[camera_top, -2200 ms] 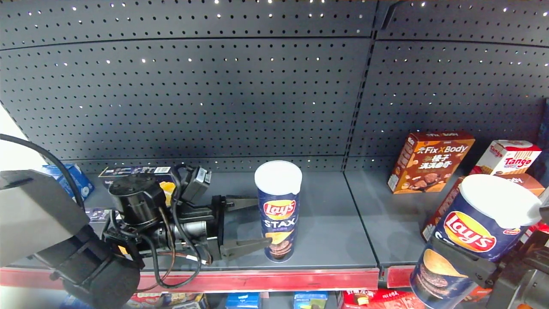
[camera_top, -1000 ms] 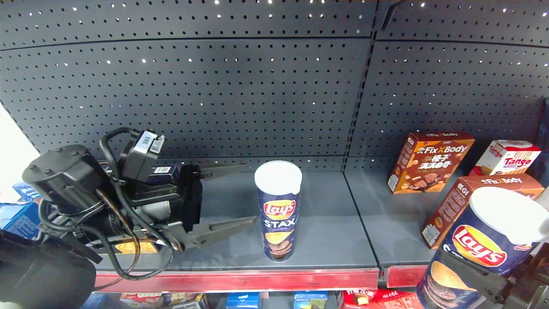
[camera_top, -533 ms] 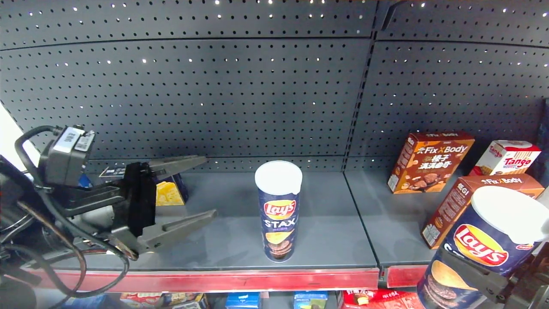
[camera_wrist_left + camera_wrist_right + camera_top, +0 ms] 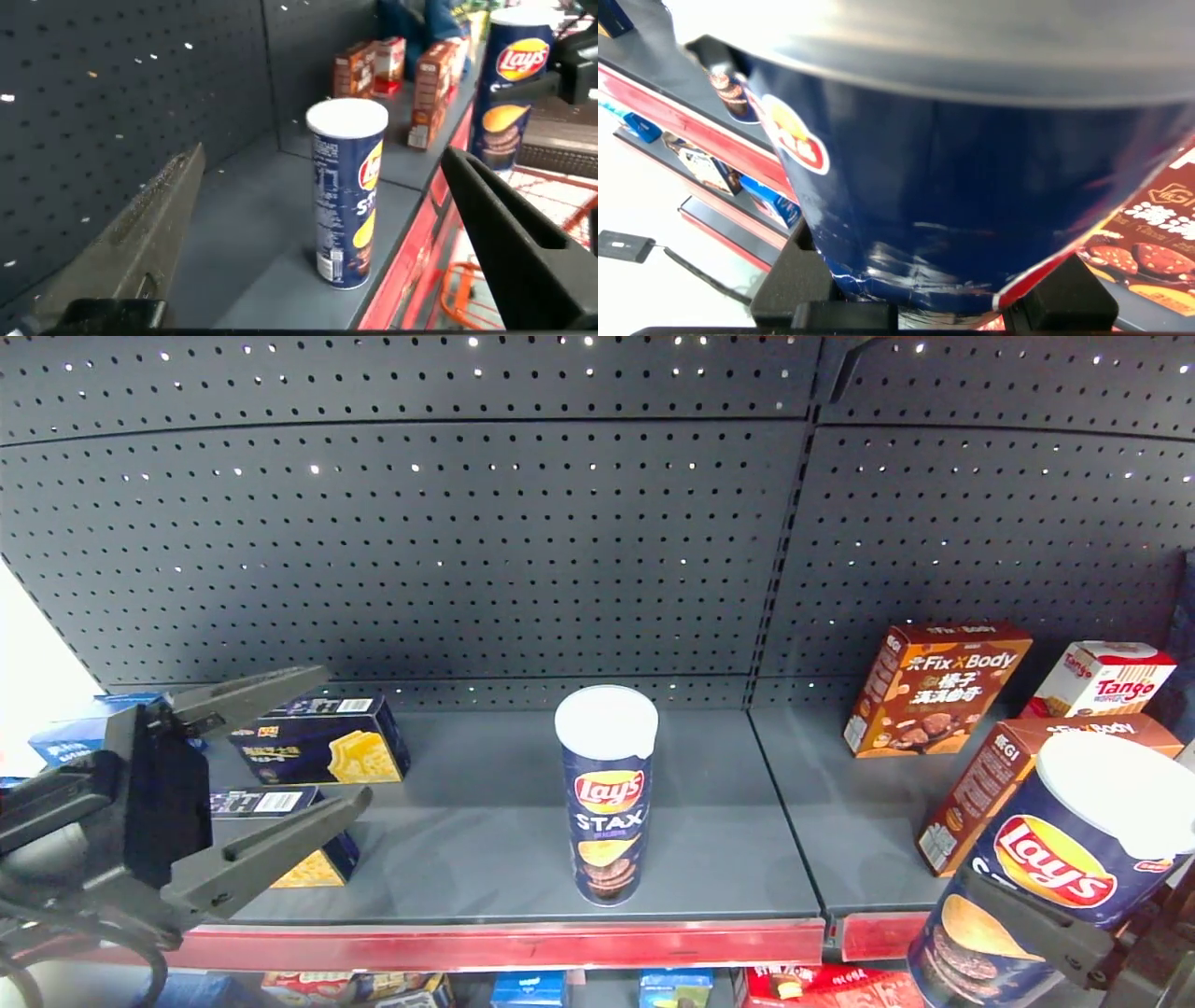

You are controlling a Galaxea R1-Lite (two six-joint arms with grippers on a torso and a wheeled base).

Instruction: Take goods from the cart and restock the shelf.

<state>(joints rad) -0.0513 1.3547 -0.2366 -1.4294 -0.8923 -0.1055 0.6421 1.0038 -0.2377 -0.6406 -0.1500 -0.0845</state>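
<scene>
A dark blue chip can [image 4: 607,793] with a white lid stands upright near the front of the grey shelf [image 4: 709,840]; the left wrist view shows the chip can [image 4: 348,191] between the fingers but well beyond them. My left gripper [image 4: 345,733] hovers open at the shelf's left end, clear of the can, with nothing in it. At the lower right my right gripper [image 4: 1074,933] is shut on a second chip can [image 4: 1055,868], held tilted in front of the shelf edge. In the right wrist view this second chip can [image 4: 971,159] fills most of the picture.
Two dark blue cracker boxes [image 4: 327,737] lie behind and below my left gripper. Brown boxes [image 4: 938,686] and a red-and-white box [image 4: 1106,677] stand on the right shelf section. The pegboard back wall [image 4: 467,551] closes the rear. A red rail [image 4: 504,947] edges the front.
My left gripper drew back from the standing can to the left, staying open. The right gripper with its can drifted slightly right.
</scene>
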